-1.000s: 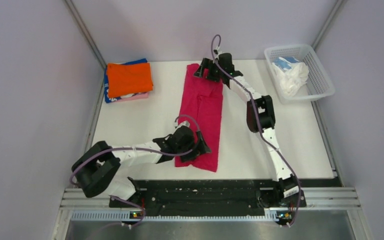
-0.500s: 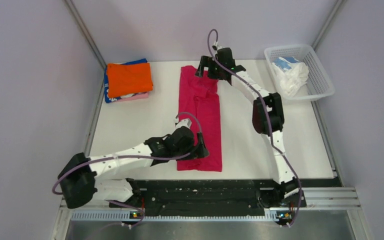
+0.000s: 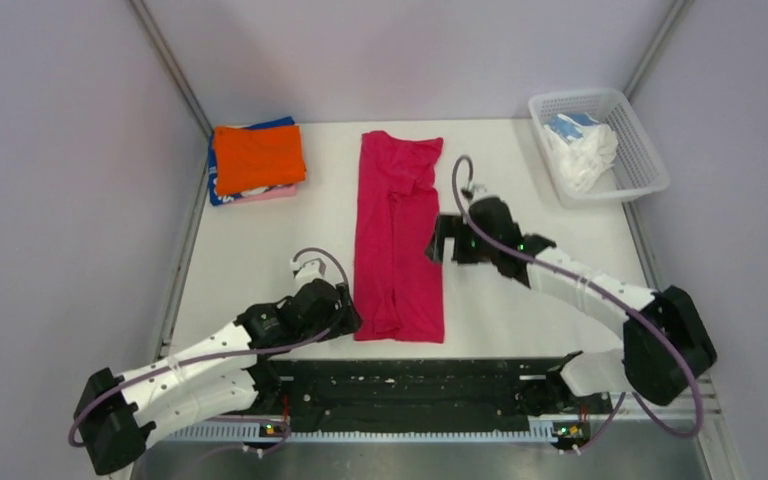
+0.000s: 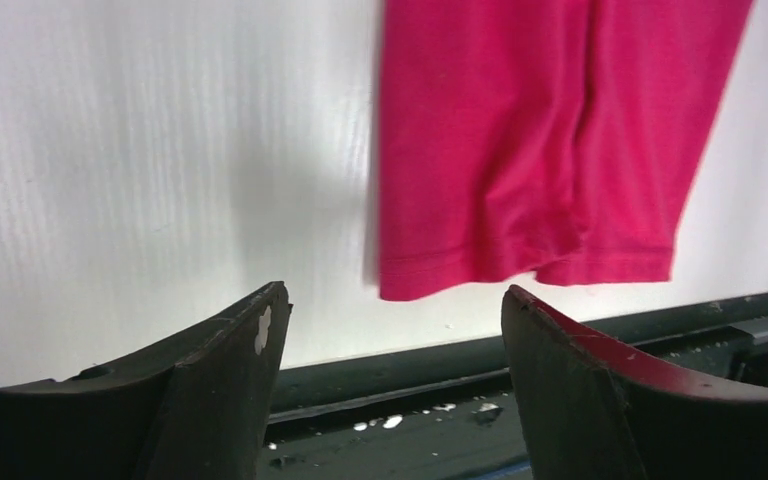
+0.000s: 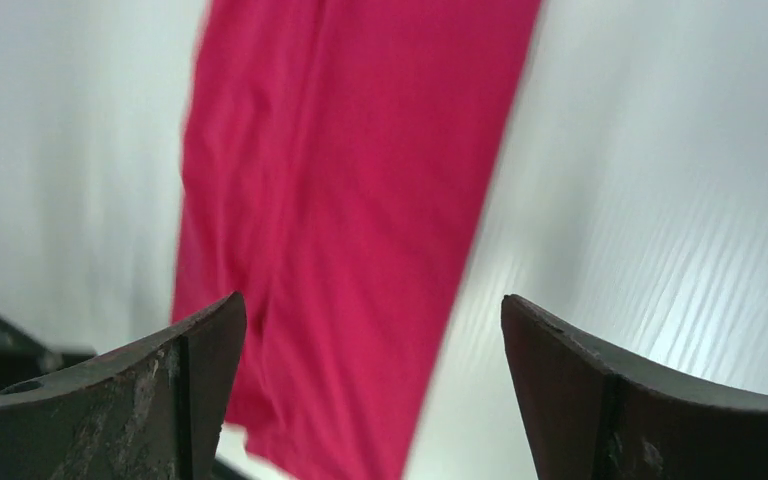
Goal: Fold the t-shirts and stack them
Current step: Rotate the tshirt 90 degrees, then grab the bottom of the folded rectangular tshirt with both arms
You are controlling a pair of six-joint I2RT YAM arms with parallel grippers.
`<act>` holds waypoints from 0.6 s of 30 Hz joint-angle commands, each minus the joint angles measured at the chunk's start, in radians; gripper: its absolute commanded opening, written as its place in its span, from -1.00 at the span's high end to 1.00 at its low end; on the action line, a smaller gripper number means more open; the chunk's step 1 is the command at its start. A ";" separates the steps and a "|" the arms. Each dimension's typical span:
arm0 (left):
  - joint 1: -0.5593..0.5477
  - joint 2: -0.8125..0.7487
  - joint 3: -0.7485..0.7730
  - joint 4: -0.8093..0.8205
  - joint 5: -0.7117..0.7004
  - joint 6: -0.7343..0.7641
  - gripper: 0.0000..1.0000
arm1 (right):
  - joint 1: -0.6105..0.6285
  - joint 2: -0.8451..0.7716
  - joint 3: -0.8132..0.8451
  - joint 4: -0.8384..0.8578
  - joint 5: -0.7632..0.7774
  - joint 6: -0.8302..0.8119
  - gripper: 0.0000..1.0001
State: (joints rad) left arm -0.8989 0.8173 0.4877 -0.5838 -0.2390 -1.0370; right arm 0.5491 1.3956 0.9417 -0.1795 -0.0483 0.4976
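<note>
Hazard: left gripper and right gripper both gape empty; I could pinch one layer and unfold the centre-frame crimson-pink t-shirt.

Legible markings: none. I read no text, label, brand, number or sign on the crimson t-shirt, the folded shirts or the basket. The blue marks on the white cloth in the basket are too small to read.
</note>
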 commanded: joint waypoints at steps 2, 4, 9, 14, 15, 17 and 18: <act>0.048 -0.008 -0.075 0.139 0.087 0.011 -0.51 | 0.124 -0.181 -0.314 0.008 -0.006 0.207 -0.80; 0.054 0.031 -0.090 0.183 0.122 0.017 -0.40 | 0.185 -0.231 -0.382 0.008 -0.021 0.259 -0.76; 0.058 0.177 -0.095 0.253 0.170 0.014 -0.02 | 0.311 -0.281 -0.467 0.020 -0.006 0.357 -0.51; 0.062 0.273 -0.081 0.255 0.206 0.026 0.21 | 0.367 -0.223 -0.491 0.033 0.004 0.412 -0.30; 0.062 0.281 -0.080 0.256 0.206 0.027 0.24 | 0.376 -0.208 -0.490 0.039 0.000 0.413 -0.27; 0.063 0.290 -0.083 0.261 0.195 0.029 0.28 | 0.389 -0.185 -0.487 0.040 -0.009 0.420 -0.17; 0.062 0.293 -0.083 0.261 0.190 0.031 0.35 | 0.398 -0.177 -0.486 0.038 -0.008 0.424 -0.13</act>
State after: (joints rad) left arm -0.8391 1.0771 0.4122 -0.3115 -0.0483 -1.0222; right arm 0.9108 1.1835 0.4568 -0.1787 -0.0620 0.8738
